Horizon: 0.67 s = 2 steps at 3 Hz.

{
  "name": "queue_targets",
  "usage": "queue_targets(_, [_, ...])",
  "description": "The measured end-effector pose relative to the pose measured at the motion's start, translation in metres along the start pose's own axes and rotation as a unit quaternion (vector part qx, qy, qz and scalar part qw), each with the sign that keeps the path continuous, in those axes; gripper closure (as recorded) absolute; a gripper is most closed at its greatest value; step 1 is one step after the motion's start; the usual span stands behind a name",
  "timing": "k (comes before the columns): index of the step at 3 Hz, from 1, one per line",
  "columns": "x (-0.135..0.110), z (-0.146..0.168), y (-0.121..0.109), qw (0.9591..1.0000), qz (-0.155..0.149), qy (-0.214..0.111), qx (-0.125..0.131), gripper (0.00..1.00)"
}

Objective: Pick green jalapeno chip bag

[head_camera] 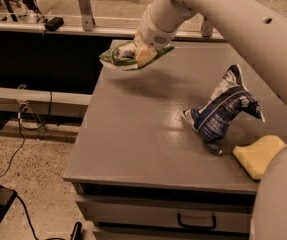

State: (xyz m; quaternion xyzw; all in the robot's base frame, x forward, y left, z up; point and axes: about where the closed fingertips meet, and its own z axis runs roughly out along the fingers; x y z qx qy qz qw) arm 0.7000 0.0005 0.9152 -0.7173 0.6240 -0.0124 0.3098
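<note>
gripper (144,53) clamped on the green jalapeno chip bag (119,59)

the bag is held under the fingertips, jutting left, clear of the table (143,134) over its far left corner; the blue chip bag (223,109) and yellow sponge (260,154) are seen well apart, at the right.

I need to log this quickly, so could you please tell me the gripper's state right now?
Gripper: closed on the green jalapeno chip bag, holding it above the far-left corner of the table.

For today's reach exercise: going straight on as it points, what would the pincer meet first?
Probably the grey table top near its far left corner; the pincer, shut on the green jalapeno chip bag, points down there; depth unclear.
</note>
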Motion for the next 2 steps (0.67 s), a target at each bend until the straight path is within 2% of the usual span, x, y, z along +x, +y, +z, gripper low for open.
queue_targets(1, [-0.0088,-0.0119,-0.0033,0.9992,-0.010,-0.038,0.004,1.00])
queue_targets(2, [-0.0103,-0.0121,-0.0032,0.9991,-0.012,-0.041,0.004,1.00])
